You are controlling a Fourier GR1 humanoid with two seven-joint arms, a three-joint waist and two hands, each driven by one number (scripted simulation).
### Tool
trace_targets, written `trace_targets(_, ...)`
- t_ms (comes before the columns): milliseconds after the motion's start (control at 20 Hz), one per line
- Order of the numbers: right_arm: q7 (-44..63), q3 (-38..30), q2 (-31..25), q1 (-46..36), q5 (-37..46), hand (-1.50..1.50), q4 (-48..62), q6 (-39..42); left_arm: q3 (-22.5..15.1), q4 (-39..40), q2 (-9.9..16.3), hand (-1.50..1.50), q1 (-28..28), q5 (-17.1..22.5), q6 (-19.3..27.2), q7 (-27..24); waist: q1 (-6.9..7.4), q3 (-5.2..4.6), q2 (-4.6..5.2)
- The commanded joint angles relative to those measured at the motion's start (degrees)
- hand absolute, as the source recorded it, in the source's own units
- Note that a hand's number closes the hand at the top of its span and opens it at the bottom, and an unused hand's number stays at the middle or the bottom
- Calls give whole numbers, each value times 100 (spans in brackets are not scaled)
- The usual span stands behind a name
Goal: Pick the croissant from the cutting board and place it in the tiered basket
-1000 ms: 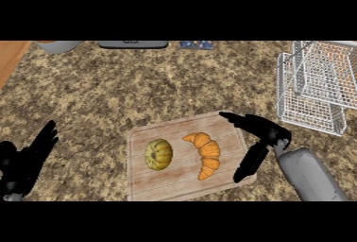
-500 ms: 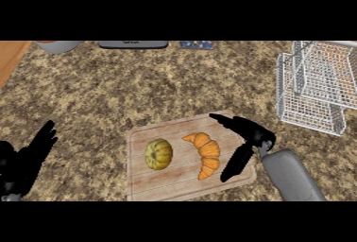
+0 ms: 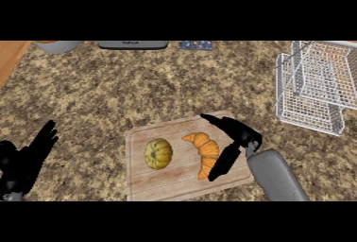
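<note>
Lying on the right half of the wooden cutting board (image 3: 164,182), the croissant (image 3: 204,153) curves from far to near, with a small green-yellow squash (image 3: 158,153) beside it on the left. The right hand (image 3: 234,140) sits over the board's right edge, thumb stretched toward the far end of the croissant and fingers reaching down along its right side; the hand is spread, not closed round the pastry, and whether the fingers touch it cannot be told. The left hand (image 3: 26,159) rests at the near left edge over the speckled counter (image 3: 140,90), fingers straight and pointing far. The white wire tiered basket (image 3: 315,87) stands at the far right, well apart from the board.
</note>
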Motion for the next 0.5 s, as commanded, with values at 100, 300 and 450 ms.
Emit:
trace_targets(100,-292,60,375,-61,356,-150,538,-190,-18,-269,-257,0,157,-209,123,66,26,26,33)
trace_targets(300,-99,205,394,-300,174,-150,652,-88,11,-166,-202,0,-372,-175,99,435,23,26,36)
trace_targets(450,-943,193,370,-51,514,-150,1131,-47,171,307,-74,0,-131,-217,-139,-177,32,26,48)
